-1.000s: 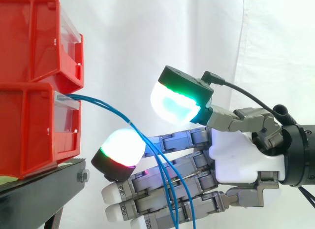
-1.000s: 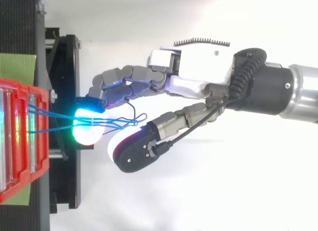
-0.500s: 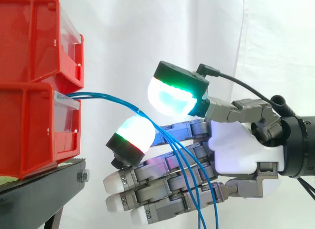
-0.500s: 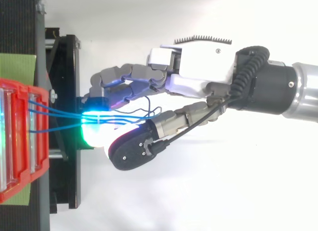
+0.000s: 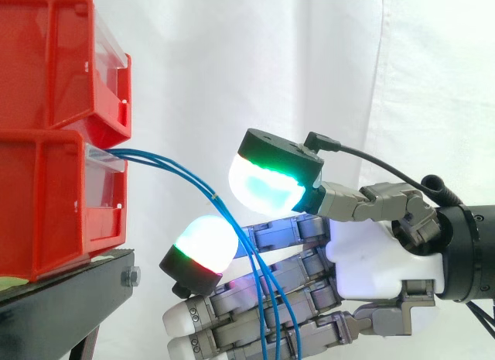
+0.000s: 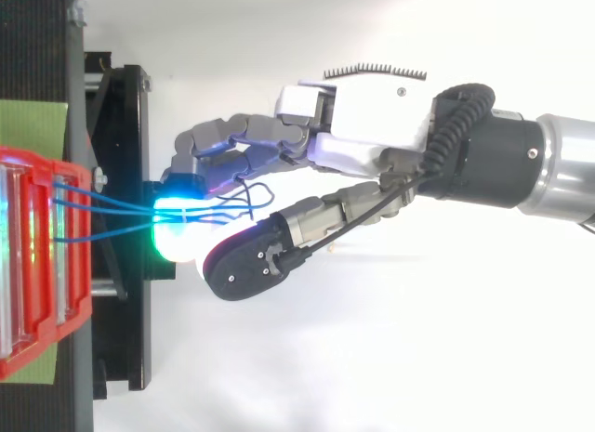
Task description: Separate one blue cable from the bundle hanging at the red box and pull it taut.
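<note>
A bundle of thin blue cables (image 5: 166,165) leaves the lower red bin (image 5: 46,205) and slopes down to the right. A small tie (image 5: 216,196) holds the strands together; below it they hang in front of my fingers. My hand (image 5: 379,252) reaches in from the right, open, its fingers relaxed. One glowing fingertip (image 5: 203,240) sits just under the cables, and the thumb's green-white pad (image 5: 267,188) hovers above and right of them, with a gap between the two pads. From above, the cables (image 6: 112,209) run from the bin onto that fingertip (image 6: 178,235).
A second red bin (image 5: 54,58) is stacked on the lower one. Both stand on a black stand (image 5: 62,306) whose edge (image 6: 121,125) lies just left of my fingertips. A white curtain hangs behind.
My hand has dropped a little since half a second ago. The fingertip that had lifted the bundle is lower, so the cables sag more steeply. The thumb came down with it.
</note>
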Available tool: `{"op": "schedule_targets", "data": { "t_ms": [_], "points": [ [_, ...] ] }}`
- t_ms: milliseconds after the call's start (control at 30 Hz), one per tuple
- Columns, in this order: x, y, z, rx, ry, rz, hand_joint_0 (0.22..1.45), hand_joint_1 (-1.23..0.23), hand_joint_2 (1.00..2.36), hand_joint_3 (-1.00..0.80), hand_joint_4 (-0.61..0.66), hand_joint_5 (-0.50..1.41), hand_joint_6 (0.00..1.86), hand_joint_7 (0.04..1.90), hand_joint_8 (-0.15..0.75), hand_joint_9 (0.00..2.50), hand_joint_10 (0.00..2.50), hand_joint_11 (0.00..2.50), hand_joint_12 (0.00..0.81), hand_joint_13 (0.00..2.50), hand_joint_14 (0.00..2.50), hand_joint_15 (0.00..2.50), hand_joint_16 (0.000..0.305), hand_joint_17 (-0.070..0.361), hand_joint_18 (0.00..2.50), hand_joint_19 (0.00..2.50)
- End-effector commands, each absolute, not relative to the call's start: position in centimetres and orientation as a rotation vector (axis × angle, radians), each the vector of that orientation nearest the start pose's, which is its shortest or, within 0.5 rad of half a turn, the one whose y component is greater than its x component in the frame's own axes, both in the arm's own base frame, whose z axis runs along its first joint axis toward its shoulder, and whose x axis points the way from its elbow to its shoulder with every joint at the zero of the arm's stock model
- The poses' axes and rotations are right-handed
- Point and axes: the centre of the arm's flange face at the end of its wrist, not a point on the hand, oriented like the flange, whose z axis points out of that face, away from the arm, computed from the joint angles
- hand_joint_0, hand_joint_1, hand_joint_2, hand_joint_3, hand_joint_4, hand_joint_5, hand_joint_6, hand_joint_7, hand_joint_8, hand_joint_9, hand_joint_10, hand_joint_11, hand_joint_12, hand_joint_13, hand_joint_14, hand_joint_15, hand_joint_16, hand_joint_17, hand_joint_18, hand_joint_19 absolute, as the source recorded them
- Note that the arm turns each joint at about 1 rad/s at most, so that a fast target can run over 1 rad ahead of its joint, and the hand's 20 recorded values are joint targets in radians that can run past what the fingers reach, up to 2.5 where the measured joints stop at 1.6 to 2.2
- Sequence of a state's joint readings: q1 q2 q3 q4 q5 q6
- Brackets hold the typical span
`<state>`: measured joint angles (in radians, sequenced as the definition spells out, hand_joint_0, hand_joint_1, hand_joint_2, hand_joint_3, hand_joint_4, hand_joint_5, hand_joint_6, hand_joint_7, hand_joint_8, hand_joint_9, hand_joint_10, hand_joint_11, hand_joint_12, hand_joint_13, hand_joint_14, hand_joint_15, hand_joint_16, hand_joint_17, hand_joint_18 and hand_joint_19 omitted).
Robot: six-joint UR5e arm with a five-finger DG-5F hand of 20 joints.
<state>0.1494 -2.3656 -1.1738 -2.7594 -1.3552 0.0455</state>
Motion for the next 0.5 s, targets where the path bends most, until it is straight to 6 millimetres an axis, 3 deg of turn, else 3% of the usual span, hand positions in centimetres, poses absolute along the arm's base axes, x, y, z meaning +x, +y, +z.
{"op": "schedule_targets", "data": {
  "t_ms": [0,467],
  "points": [
    [77.6,-3.9,20.6,1.280,1.147,1.187,0.55,-0.63,1.01,-0.43,0.27,-0.13,0.50,1.16,0.335,0.59,0.00,0.11,0.328,0.35,0.00,0.00,0.036,0.081,0.27,0.00],
    [77.6,-5.1,20.6,1.276,1.142,1.191,0.56,-0.51,1.00,-0.46,0.26,-0.13,0.50,1.18,0.335,0.60,0.00,0.10,0.321,0.35,0.00,0.00,0.035,0.079,0.26,0.00]
  ]
}}
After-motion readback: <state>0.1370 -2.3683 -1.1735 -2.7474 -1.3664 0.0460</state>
